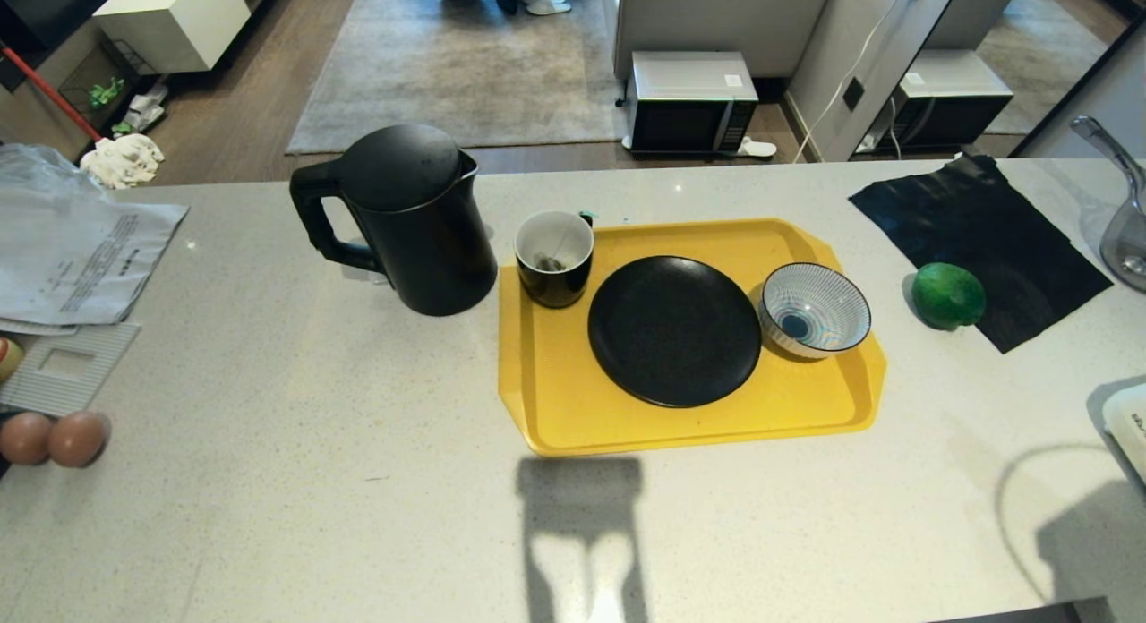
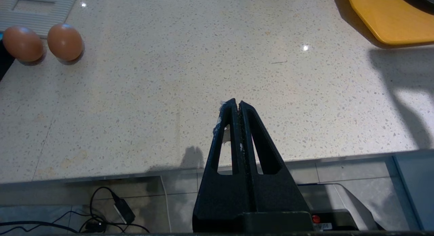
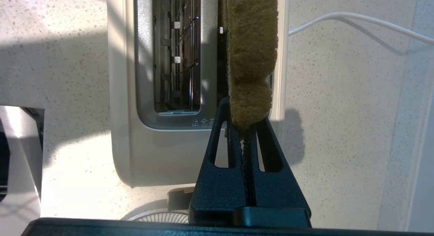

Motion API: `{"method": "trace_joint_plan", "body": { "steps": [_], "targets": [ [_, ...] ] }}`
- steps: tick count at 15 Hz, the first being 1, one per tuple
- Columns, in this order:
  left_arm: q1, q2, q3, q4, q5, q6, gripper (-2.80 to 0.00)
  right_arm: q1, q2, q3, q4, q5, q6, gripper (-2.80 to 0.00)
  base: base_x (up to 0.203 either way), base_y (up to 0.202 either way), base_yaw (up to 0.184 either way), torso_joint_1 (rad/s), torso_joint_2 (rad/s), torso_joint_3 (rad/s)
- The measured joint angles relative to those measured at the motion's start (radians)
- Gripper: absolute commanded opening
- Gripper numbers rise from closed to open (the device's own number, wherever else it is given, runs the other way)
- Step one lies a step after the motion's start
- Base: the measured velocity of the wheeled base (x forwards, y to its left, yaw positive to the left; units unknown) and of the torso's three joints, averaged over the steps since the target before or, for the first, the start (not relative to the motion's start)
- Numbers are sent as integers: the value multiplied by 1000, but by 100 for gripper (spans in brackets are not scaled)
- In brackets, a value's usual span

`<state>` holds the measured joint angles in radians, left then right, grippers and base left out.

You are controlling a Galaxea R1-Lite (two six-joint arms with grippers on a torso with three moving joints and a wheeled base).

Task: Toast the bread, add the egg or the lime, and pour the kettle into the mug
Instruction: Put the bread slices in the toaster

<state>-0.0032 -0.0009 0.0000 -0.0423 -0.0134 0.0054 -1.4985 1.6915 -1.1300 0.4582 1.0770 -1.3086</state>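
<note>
Holding the bread [image 3: 251, 59] edge-on, the right pincer [image 3: 249, 125] is clamped on the slice's near edge above the toaster [image 3: 169, 93]; the slice sits over one slot and, in my judgement, is not yet seated. Toasting is therefore under way, not done. The left pincer [image 2: 237, 105] is closed on nothing above the bench [image 1: 269, 516]. The lime [image 1: 947, 295] lies beside the yellow tray [image 1: 555, 408], the plate [image 1: 673, 329] is bare, the kettle [image 1: 407, 220] stands upright near the mug [image 1: 553, 258]: adding and pouring remain.
</note>
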Motion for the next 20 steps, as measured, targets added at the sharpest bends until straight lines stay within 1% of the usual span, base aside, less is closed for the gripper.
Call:
{"method": "trace_joint_plan", "body": {
  "steps": [6, 7, 20],
  "targets": [
    [0, 0, 0, 0, 0, 0, -280, 9, 17, -4, 3, -18, 4, -280, 0, 0, 0, 0, 0, 0],
    [0, 0, 0, 0, 0, 1, -280, 14, 17, -5, 3, -20, 8, 0, 0, 0, 0, 0, 0, 0],
    [0, 0, 0, 0, 0, 0, -280, 16, 44, -24, 1, -25, 13, 0, 0, 0, 0, 0, 0, 0]
  ]
}}
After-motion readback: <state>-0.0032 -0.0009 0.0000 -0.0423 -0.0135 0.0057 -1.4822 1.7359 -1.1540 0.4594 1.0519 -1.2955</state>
